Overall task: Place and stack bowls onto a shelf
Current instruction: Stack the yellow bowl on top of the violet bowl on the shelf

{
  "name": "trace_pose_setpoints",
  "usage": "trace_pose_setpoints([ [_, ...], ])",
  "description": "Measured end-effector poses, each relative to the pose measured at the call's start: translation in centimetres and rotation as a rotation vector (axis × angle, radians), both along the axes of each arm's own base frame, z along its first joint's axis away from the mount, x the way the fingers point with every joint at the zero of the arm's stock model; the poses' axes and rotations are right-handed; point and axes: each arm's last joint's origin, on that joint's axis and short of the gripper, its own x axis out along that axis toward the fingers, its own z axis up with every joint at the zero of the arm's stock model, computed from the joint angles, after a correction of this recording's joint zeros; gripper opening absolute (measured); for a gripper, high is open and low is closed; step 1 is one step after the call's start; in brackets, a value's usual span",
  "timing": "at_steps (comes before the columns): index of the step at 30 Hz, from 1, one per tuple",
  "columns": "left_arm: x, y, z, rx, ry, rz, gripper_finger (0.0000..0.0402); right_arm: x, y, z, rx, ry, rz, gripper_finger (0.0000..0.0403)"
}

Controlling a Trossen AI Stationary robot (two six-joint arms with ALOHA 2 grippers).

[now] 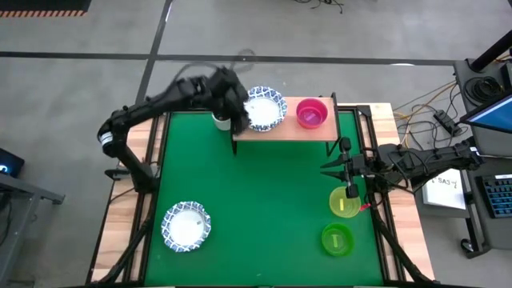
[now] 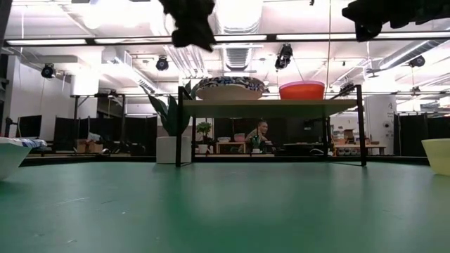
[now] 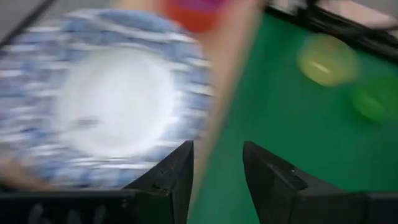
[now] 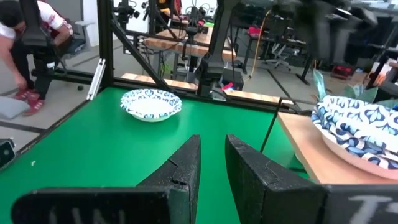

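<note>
A white bowl with a blue-patterned rim (image 1: 264,108) sits on the left part of the wooden shelf (image 1: 288,130). In the right wrist view it looks like a stack (image 4: 357,134). A red bowl (image 1: 311,112) stands beside it on the shelf. Another patterned bowl (image 1: 186,225), a yellow bowl (image 1: 344,202) and a green bowl (image 1: 337,238) rest on the green mat. A purple-pink bowl sits in the red one. My left gripper (image 3: 217,171) is open above the shelf's left end, beside the patterned bowl (image 3: 106,99). My right gripper (image 4: 213,165) hovers near the yellow bowl, fingers slightly apart.
A white pot with a plant (image 2: 169,144) stands just left of the shelf's left end. The shelf's thin black legs (image 2: 362,126) rise from the mat. Wooden table edges border the mat (image 1: 256,208). A person (image 4: 37,37) bends down beyond the table.
</note>
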Motion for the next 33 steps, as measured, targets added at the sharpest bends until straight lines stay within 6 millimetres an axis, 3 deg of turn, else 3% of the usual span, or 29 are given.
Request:
trace_pose_setpoints([
  [7,1.4,-10.6,-2.7,0.043,0.021,-0.361,0.0121,0.9,0.1,-0.6,0.083,0.066,-0.010,0.0063],
  [11,-0.3,-16.9,-6.1,0.114,0.080,-0.652,0.0121,1.8,0.2,-1.8,0.174,0.146,-0.033,0.0063],
  [14,-1.8,-19.7,-7.7,0.117,0.009,-0.727,0.0121,2.3,0.2,-2.1,0.227,0.172,-0.078,0.0063],
  [19,-4.8,-20.1,-8.6,0.181,-0.144,-0.589,0.0121,3.4,0.2,-1.5,0.287,0.173,-0.120,0.0063],
  [27,-10.0,-18.3,-8.7,0.264,-0.431,-0.501,0.0121,5.9,0.6,1.9,0.285,0.161,-0.117,0.0063],
  [33,-13.3,-17.1,-8.9,0.321,-0.546,-0.389,0.0121,7.7,0.8,3.7,0.350,0.290,-0.152,0.0063],
])
